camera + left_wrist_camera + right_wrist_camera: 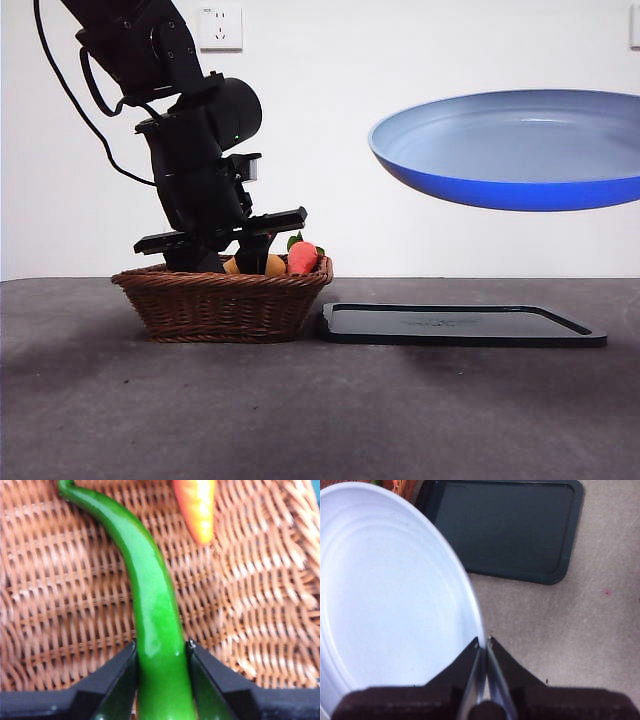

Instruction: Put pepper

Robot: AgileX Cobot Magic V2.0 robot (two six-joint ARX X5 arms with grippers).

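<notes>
The pepper (152,605) lay in the basket (222,300), its long axis running straight out from the left hand (162,652), which was clamped across it; the plate (390,600) was pinched by the right hand (483,642).

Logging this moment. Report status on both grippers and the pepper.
Left gripper down in the wicker basket, shut on the pepper. Right gripper holds the blue plate aloft by its rim, above the black tray. Nothing blocking.
</notes>
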